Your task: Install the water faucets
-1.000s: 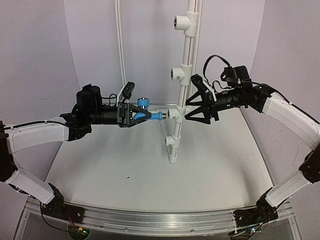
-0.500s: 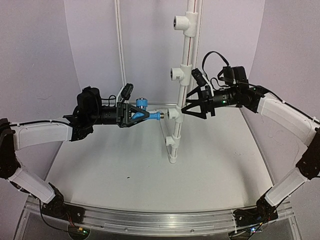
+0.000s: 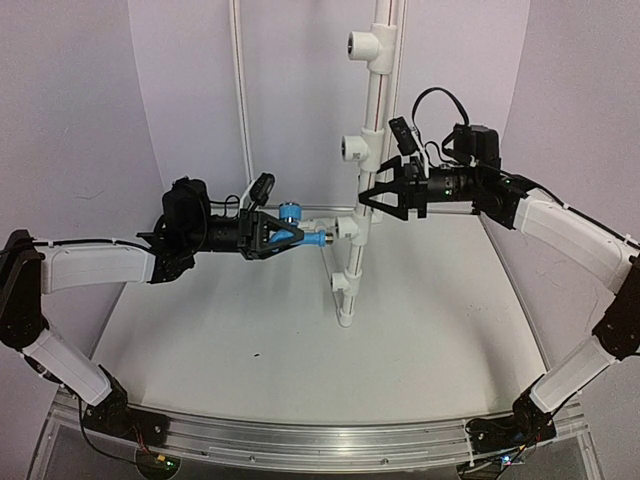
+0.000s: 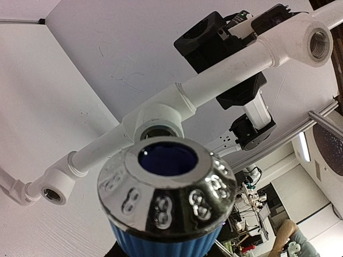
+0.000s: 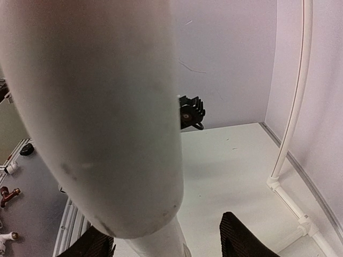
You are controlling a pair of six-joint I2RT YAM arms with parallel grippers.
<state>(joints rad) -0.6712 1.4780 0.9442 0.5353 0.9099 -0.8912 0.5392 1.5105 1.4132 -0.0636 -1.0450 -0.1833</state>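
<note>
The bright-blue water faucet [image 3: 291, 213] is held level by my left gripper [image 3: 279, 235], which is shut on it. Its silvery threaded end [image 3: 317, 238] points right at a white tee fitting [image 3: 347, 228] on the upright white pipe [image 3: 372, 100]; I cannot tell if they touch. In the left wrist view the faucet's chrome-capped knob [image 4: 167, 195] fills the foreground, with that tee [image 4: 158, 120] just beyond. My right gripper [image 3: 373, 197] straddles the pipe [image 5: 102, 118] above that tee. It is open [image 5: 166, 243]: the right finger [image 5: 244, 238] stands apart from the pipe.
More tee fittings [image 3: 358, 148] sit higher up the pipe, and one [image 3: 343, 284] sits near its foot. A thin white conduit [image 3: 240, 90] runs up the flat back wall. An aluminium rail [image 3: 320, 440] lines the near edge of the table.
My right gripper has moved left and up onto the pipe, and its jaws have narrowed around it. The left gripper keeps the faucet near the tee, shifted slightly right.
</note>
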